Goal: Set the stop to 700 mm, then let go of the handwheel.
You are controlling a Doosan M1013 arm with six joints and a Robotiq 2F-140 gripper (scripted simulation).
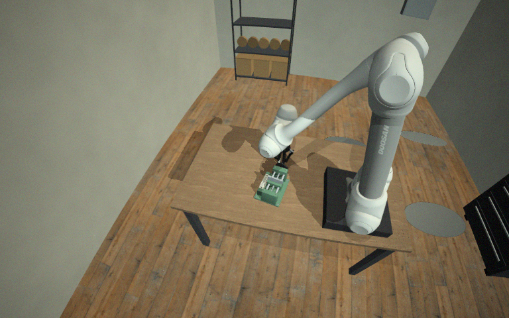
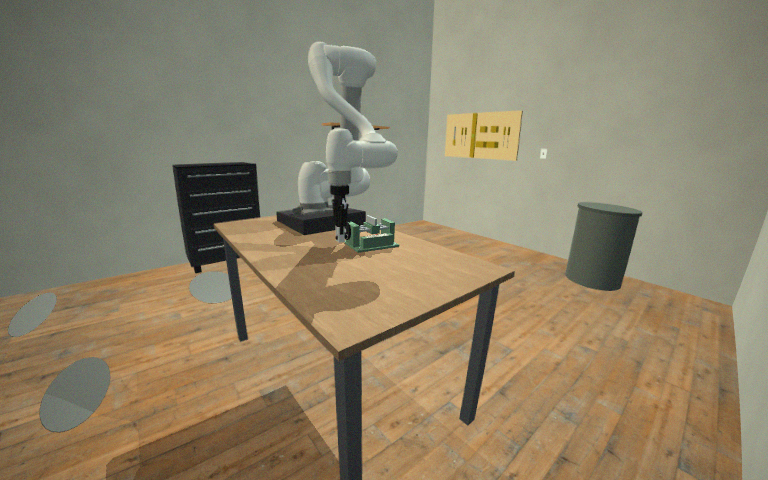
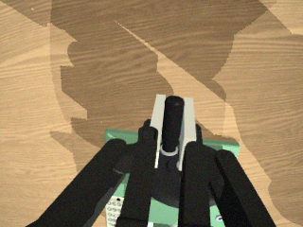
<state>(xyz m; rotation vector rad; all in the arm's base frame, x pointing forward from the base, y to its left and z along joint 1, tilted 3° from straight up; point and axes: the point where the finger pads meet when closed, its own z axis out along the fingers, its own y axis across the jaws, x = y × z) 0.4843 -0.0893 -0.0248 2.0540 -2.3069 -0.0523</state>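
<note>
Handwheel (image 1: 281, 165) (image 2: 347, 232) (image 3: 163, 186) is sitting at one end of the green fixture (image 1: 270, 197) (image 2: 376, 243) (image 3: 163, 215), its black handle (image 3: 173, 120) pointing outward. Gripper (image 1: 280, 161) (image 2: 339, 236) (image 3: 173, 110) is grasping that handle, a pale fingertip lying along each side; no release showing. Dark wheel face is lying partly behind the black finger linkages in the wrist view.

Fixture is resting on the wooden table (image 1: 225, 179) (image 2: 424, 277) (image 3: 33, 95). Pale rods are running along it, with a grey crosspiece (image 1: 276, 179) (image 2: 371, 220) spanning them between the green end blocks. Numbered scale (image 1: 263, 181) (image 3: 114, 210) is running beside the rods; only part of it is showing in the wrist view. Cannot tell what value the stop is marking: figures too small from above, partly hidden up close.

Farther out, the white arm (image 1: 332, 99) (image 2: 346, 110) is bending down toward the wheel, gripper hanging below its wrist. Its black base block (image 1: 332, 187) (image 2: 291, 221) is standing on the same table, apart from the fixture. Shadows are falling across the wood around the gripper. Beyond the table, a dark drawer cabinet (image 1: 491, 228) (image 2: 218, 212) is standing near a wall, and a lidded grey-green bin (image 2: 603, 249) is standing on the floor.
</note>
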